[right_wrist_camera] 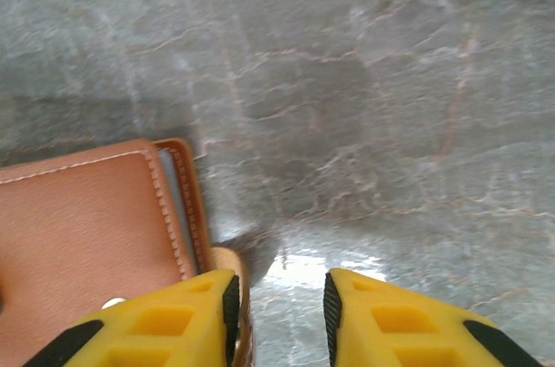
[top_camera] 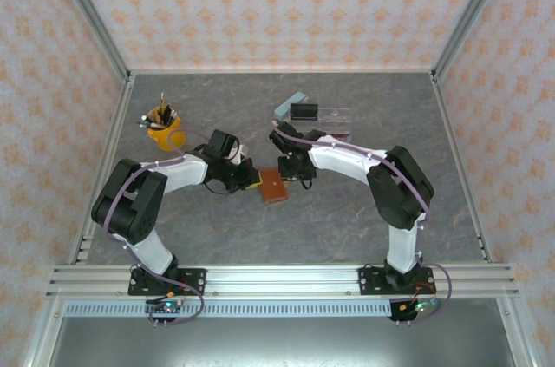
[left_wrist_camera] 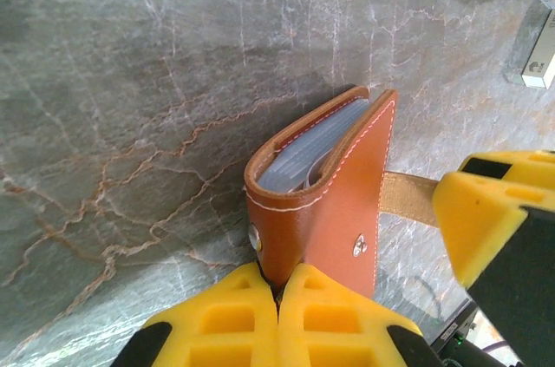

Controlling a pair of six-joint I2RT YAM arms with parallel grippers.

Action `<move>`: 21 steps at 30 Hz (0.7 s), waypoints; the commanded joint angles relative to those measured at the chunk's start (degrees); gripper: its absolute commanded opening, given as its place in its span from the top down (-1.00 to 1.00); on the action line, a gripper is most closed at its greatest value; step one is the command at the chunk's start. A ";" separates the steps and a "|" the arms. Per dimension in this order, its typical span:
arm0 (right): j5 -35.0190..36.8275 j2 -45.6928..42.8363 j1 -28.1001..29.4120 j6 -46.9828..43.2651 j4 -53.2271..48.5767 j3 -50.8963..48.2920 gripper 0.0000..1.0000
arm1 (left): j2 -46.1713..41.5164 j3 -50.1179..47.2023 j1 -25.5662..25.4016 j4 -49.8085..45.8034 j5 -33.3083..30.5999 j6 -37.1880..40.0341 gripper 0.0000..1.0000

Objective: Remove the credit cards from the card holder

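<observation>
The big grey stone table [top_camera: 364, 228] is lying inside pink patterned walls [top_camera: 277, 3], and lots of bare room is showing along its right edge and near the front rail. The left arm [top_camera: 139, 202] and the right arm [top_camera: 395, 185] are both bending in toward the middle and almost meeting there. At the back, a clear organiser [top_camera: 334, 115] is sitting just behind the right arm's wrist, with a black box [top_camera: 303, 111] on it. A yellow cup [top_camera: 165, 136] with pens in it is standing near the left edge, just beside the left arm. The card holder [left_wrist_camera: 334, 211] is sitting in the middle of the table, between the two grippers, lying broad side up and gaping a little at the top. The left gripper [left_wrist_camera: 277, 298] is squeezing its fingers tight together on the bottom edge of the card holder's brown cover. The right gripper [right_wrist_camera: 279, 315] is waiting just beside the card holder's other edge, with its fingers apart and only bare table between them. A tan strap [left_wrist_camera: 408, 198] is poking out of the card holder toward that gripper. Pale bluish pockets [left_wrist_camera: 303, 154] are peeking out inside; I cannot tell if cards are in them. A tiny silver snap [left_wrist_camera: 360, 246] is shining on the cover.
</observation>
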 commanded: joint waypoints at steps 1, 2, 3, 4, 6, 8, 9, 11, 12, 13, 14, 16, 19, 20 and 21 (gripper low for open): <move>-0.82 1.41 0.40 0.70 -0.16 1.54 0.32 | -0.83 1.66 0.17 -5.20 -2.26 1.69 0.95; -0.43 1.68 0.39 0.99 -0.28 1.55 0.32 | -0.89 1.93 0.10 -5.81 -2.61 1.64 0.86; -0.32 1.87 0.41 1.22 -0.26 1.47 0.33 | -1.03 2.04 0.17 -6.17 -2.81 1.60 0.77; -0.47 2.10 0.37 1.33 -0.18 1.47 0.34 | -1.18 2.21 0.15 -6.63 -3.03 1.60 0.66; -1.18 2.15 0.40 1.50 0.22 1.23 0.40 | -1.67 2.86 0.15 -7.74 -3.58 1.68 0.46; -1.41 2.03 0.36 1.59 0.46 1.07 0.47 | -2.23 3.82 0.23 -9.52 -4.17 2.26 0.21; -1.23 2.03 0.40 1.67 0.51 1.03 0.51 | -2.44 4.23 0.31 -10.23 -4.45 2.62 0.11; -1.02 1.53 0.37 1.50 0.44 1.03 0.66 | -3.32 5.07 0.79 -11.78 -5.80 3.07 -0.10; -1.10 1.26 0.44 1.33 0.33 1.28 0.71 | -3.78 5.40 1.20 -12.53 -6.42 3.16 -0.18; -1.15 0.75 0.44 1.12 0.46 1.28 0.77 | -4.48 5.70 1.79 -13.36 -7.03 3.27 -0.26; -1.15 0.04 0.53 0.92 0.50 1.33 0.80 | -5.26 5.94 2.41 -14.18 -7.68 3.44 -0.33; -1.23 -1.43 0.79 0.29 0.62 1.67 0.82 | -7.35 6.19 3.88 -16.06 -9.39 3.79 -0.47; -2.08 -3.53 1.62 -0.86 0.61 2.77 0.82 | -11.59 5.91 6.28 -19.23 -13.46 4.40 -0.67; -2.90 -4.18 1.84 -1.07 0.67 3.32 0.82 | -13.48 5.58 7.18 -20.37 -15.02 4.70 -0.75; -3.58 -4.58 2.09 -1.10 0.78 3.80 0.82 | -14.97 5.27 7.95 -21.11 -15.96 4.99 -0.81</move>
